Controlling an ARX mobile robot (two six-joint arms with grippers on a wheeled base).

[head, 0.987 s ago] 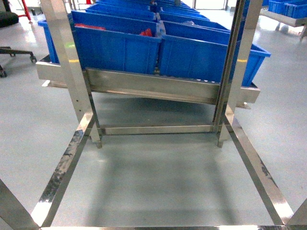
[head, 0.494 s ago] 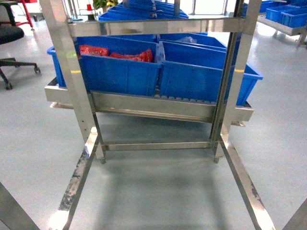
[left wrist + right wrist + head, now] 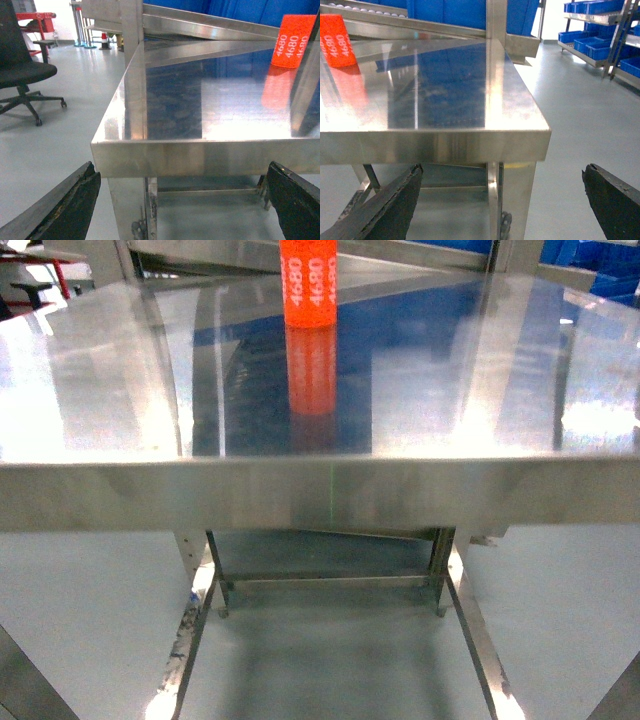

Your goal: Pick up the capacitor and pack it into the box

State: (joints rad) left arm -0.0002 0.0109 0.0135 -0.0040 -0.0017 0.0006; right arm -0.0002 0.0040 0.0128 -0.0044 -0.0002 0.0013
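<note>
Approach step: steel bench point(image 3: 300, 490) fills frame, orange capacitor point(image 3: 308, 285) top centre. Both fingers wide, empty. Box unseen; next, find it.

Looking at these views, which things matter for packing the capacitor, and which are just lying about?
For the job: orange-red capacitor marked 4680, standing on the steel table; left gripper and right gripper, both open and empty. The box is not in view.
Just lying about: office chair; blue bins.
</note>
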